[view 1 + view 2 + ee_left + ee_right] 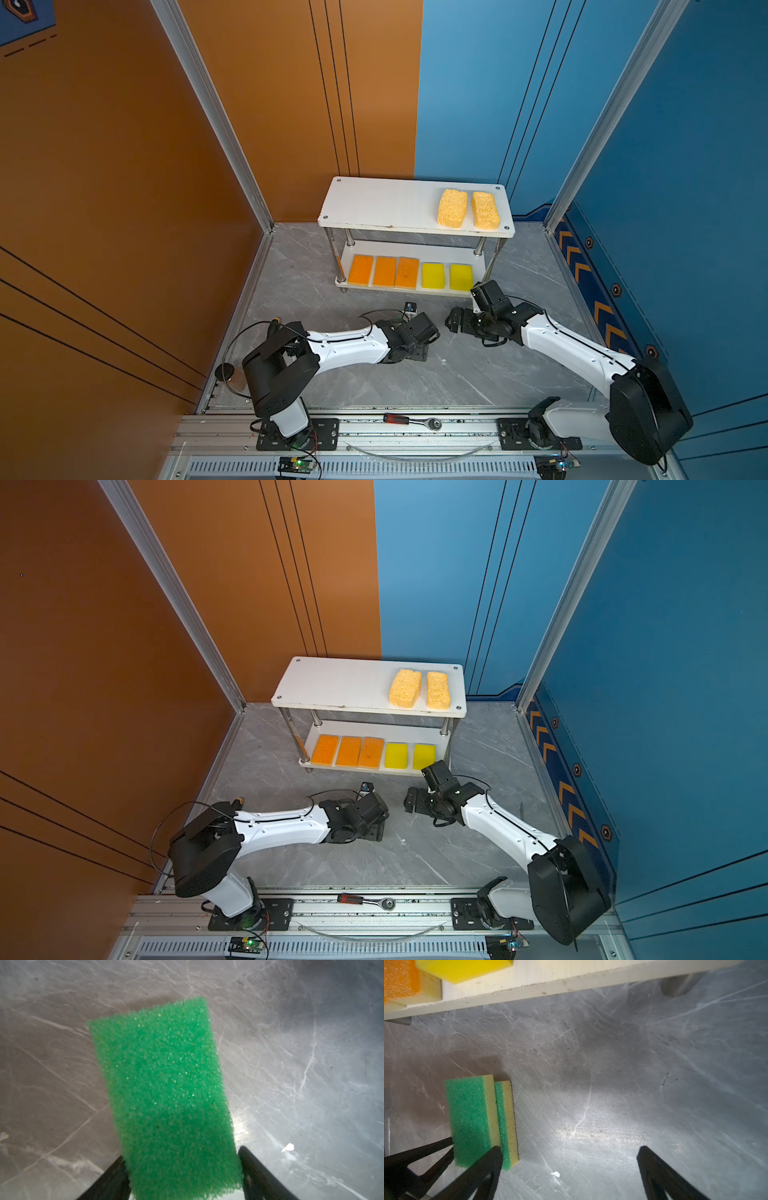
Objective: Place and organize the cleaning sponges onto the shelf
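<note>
My left gripper point(180, 1153) points down at the floor and is closing on a green-topped sponge point(162, 1088), its jaws beside both long sides. In the right wrist view that sponge point(469, 1118) lies on top of a second green-topped one point(506, 1122). Both are hidden under the left wrist in both top views. My right gripper point(569, 1149) stands open beside them over bare floor. The shelf point(374, 203) carries two porous sponges point(452, 208) on its top board. Its lower tier holds three orange sponges point(384, 271) and two yellow ones point(433, 275).
The shelf stands at the back against the orange and blue walls. A ratchet tool point(411, 420) lies on the front rail. A small black disc point(228, 372) sits by the left arm's base. The right arm's wrist point(484, 293) is close to the lower tier's right end.
</note>
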Robot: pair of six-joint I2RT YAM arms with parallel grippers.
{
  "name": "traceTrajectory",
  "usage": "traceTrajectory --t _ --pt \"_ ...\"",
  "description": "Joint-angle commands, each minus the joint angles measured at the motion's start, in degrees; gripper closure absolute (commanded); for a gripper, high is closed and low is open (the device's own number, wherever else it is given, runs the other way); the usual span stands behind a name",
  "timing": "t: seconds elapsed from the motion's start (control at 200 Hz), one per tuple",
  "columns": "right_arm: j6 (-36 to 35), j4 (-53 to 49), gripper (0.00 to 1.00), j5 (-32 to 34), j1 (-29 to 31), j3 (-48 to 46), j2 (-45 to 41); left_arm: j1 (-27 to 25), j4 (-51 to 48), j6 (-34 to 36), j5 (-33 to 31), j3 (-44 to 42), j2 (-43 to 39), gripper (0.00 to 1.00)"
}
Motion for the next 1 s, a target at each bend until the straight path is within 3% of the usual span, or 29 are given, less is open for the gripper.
traceTrajectory --t 0.0,0.706,0.996 --pt "-0.3 0.27 0.0 -0.29 0.14 -0.08 -0.67 -0.36 -0.4 0.53 1.21 0.96 0.98 0.26" --pt "-0.3 0.17 0.0 -0.18 0.15 0.36 -0.26 0.21 -5.0 3.38 -0.66 1.26 -3.81 0.35" --pt "-0.63 0.18 0.0 -0.29 0.06 0.79 0.3 0.29 -10.99 6.81 2.82 3.52 -5.63 0.37"
